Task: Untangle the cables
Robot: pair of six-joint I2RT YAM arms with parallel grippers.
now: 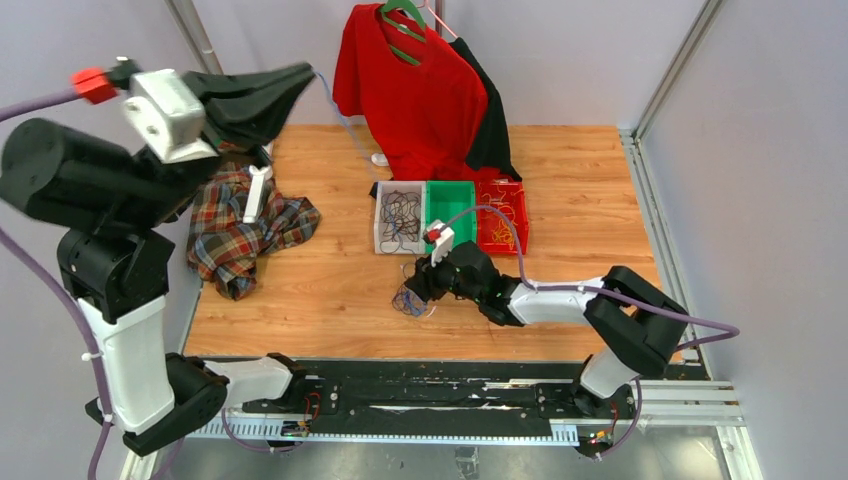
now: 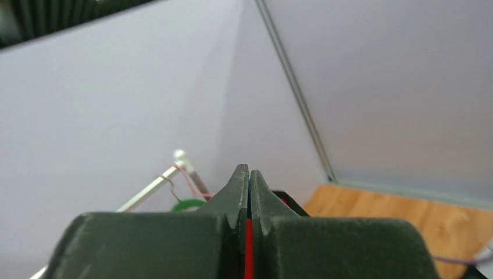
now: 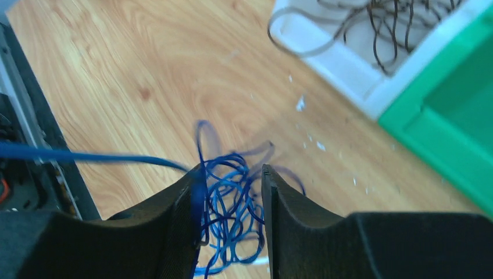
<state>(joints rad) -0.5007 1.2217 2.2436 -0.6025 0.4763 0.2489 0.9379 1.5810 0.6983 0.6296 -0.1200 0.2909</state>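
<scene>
Item 1. Right gripper [image 3: 232,174]: low over the table [image 1: 330,280], fingers partly closed around some of the blue cables. The blue cables [image 3: 229,209] lie as a knotted heap on the wood between and just below the fingers. One strand runs off taut to one side.

Item 2. Left gripper [image 1: 310,70]: lifted high at the far left, well apart from the heap, fingers pressed together. A thin pale strand seems to lead down from its tip toward the back of the table. I cannot tell whether it is clamped there.

Item 3. Three bins in a row, just beyond the heap:
- White bin [image 1: 383,240], holding black cables [image 1: 400,215].
- Green bin [image 1: 447,187] in the middle.
- Red bin [image 1: 522,240], holding yellow cables [image 1: 500,215].

Item 4. Plaid cloth [image 1: 240,230] crumpled at the left of the table. Red shirt [image 1: 410,90] on a hanger at the back.

Progress, as judged: black and yellow look sorted into their bins. The blue bundle is still snarled on the table and looks like the last lot to tease apart and put away, likely in the green bin.

Markings: no brand, label or writing can be read in any view.
</scene>
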